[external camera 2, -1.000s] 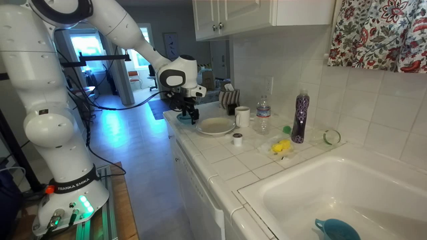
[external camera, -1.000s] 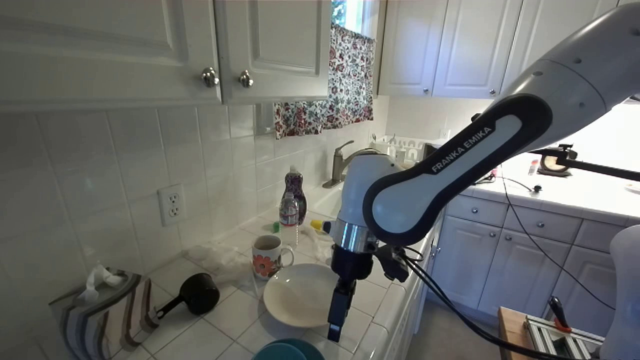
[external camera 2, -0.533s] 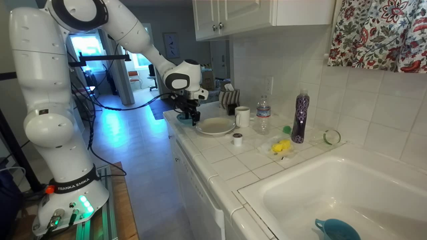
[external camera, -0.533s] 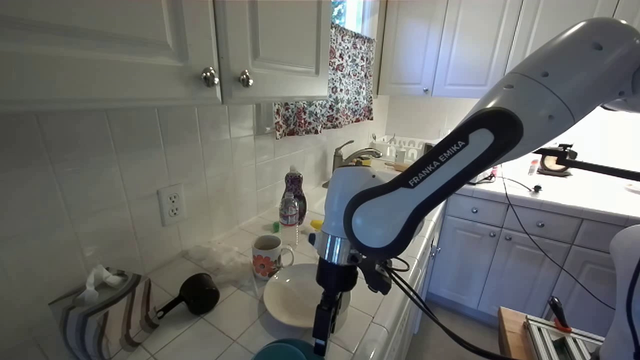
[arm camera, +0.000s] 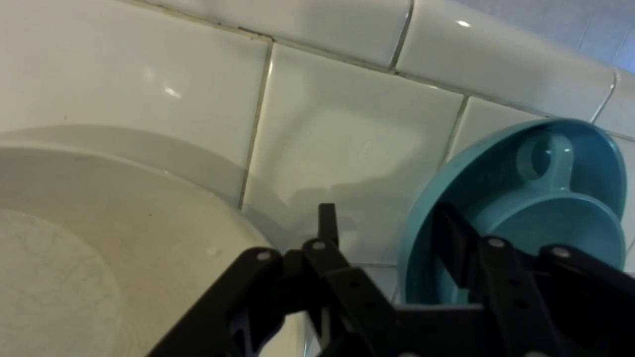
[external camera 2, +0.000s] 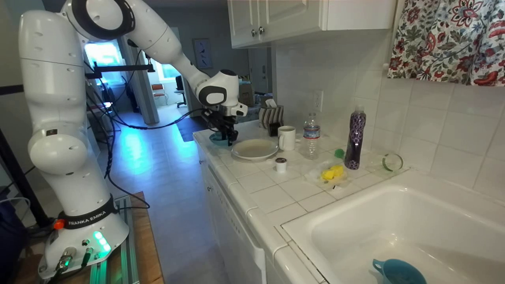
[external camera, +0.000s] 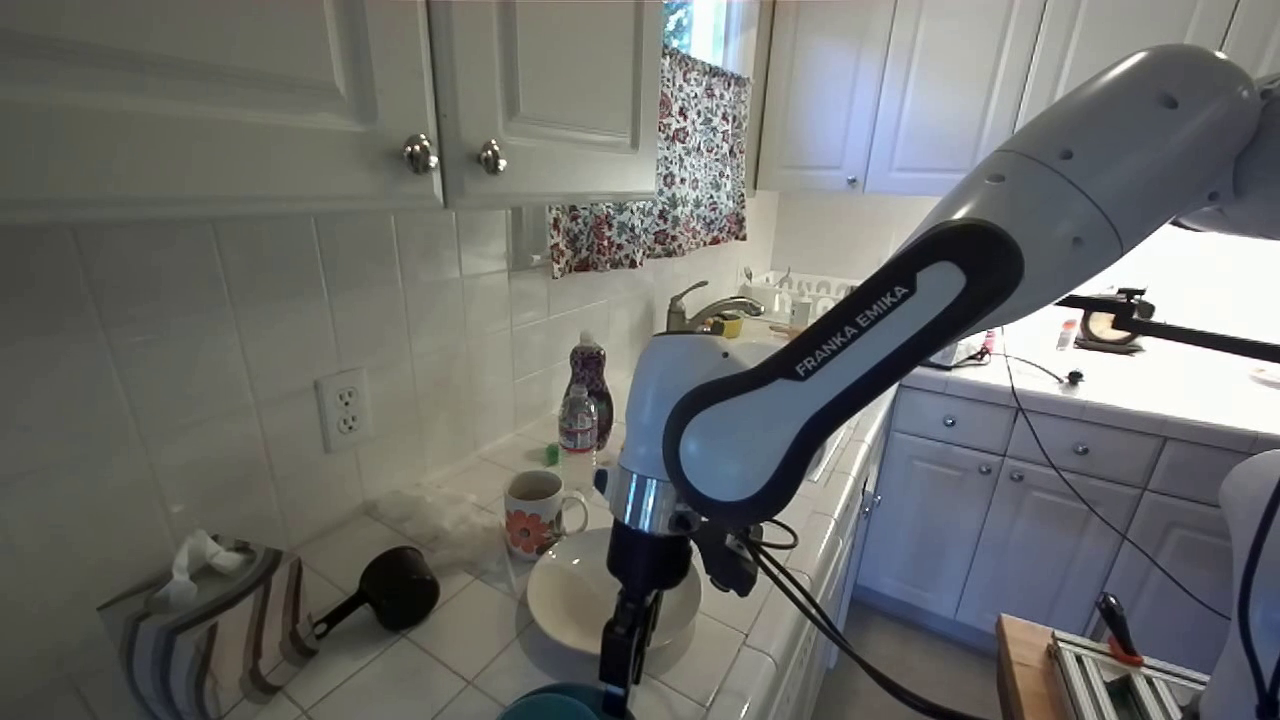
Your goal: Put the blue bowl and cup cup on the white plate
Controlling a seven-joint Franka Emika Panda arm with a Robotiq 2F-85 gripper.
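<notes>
Teal-blue and glossy, the bowl sits on the tiled counter just beside the white plate, with a like-coloured handled cup inside. My gripper hangs spread beside the plate, one finger over the bowl's inside, the other over the gap between bowl and plate; whether either touches, I cannot tell. Near the plate stands a flower-printed mug, and a light-blue cup rests in the sink, well away from both.
</notes>
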